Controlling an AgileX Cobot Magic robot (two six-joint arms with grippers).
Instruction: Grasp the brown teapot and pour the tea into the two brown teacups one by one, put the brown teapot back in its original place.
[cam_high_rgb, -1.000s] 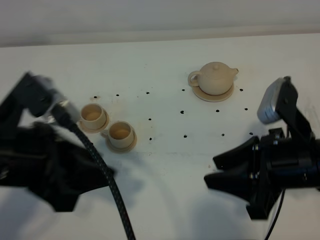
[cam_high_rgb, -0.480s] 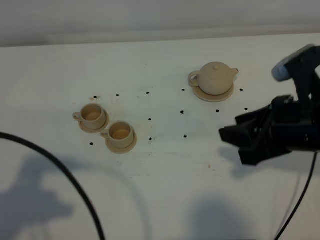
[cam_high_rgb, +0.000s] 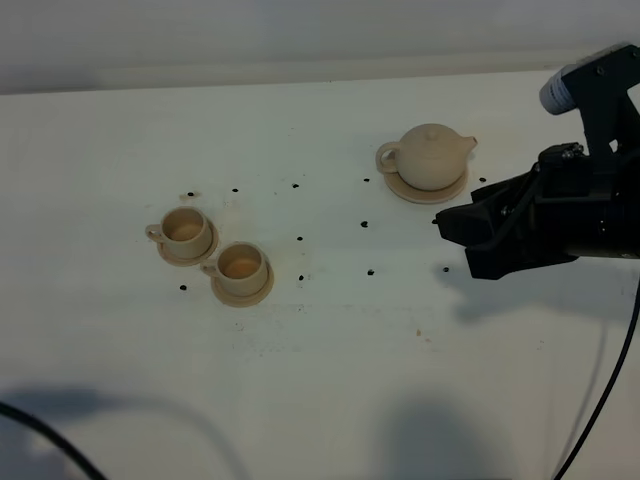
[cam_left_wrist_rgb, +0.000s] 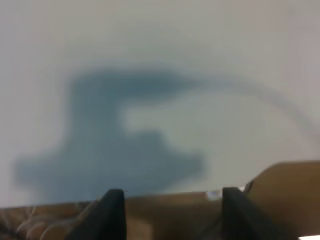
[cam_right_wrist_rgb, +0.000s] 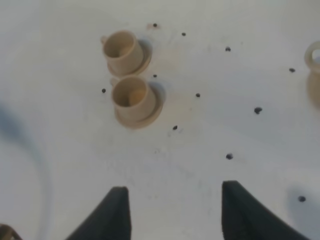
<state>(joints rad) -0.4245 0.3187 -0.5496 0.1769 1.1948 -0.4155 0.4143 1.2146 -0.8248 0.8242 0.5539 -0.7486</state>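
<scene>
The brown teapot (cam_high_rgb: 428, 155) stands upright with its lid on, on its wide tan saucer (cam_high_rgb: 431, 192), at the back right of the white table. The two brown teacups (cam_high_rgb: 186, 229) (cam_high_rgb: 241, 266) sit on small saucers at the left, side by side. My right gripper (cam_high_rgb: 460, 243) hovers open and empty just right of and in front of the teapot, apart from it. In the right wrist view the gripper (cam_right_wrist_rgb: 172, 215) points toward both cups (cam_right_wrist_rgb: 121, 49) (cam_right_wrist_rgb: 131, 96), and the teapot's handle (cam_right_wrist_rgb: 314, 52) shows at the frame's edge. The left gripper (cam_left_wrist_rgb: 170, 212) is open over bare table near its edge.
Small black dots (cam_high_rgb: 364, 224) mark the white table (cam_high_rgb: 330, 340) between the cups and the teapot. A black cable (cam_high_rgb: 45, 440) crosses the front left corner, and another cable (cam_high_rgb: 610, 380) hangs below my right arm.
My left arm has withdrawn out of the high view toward the front left, leaving only its cable. The right gripper has moved away from the table's front, toward the teapot, still open.
</scene>
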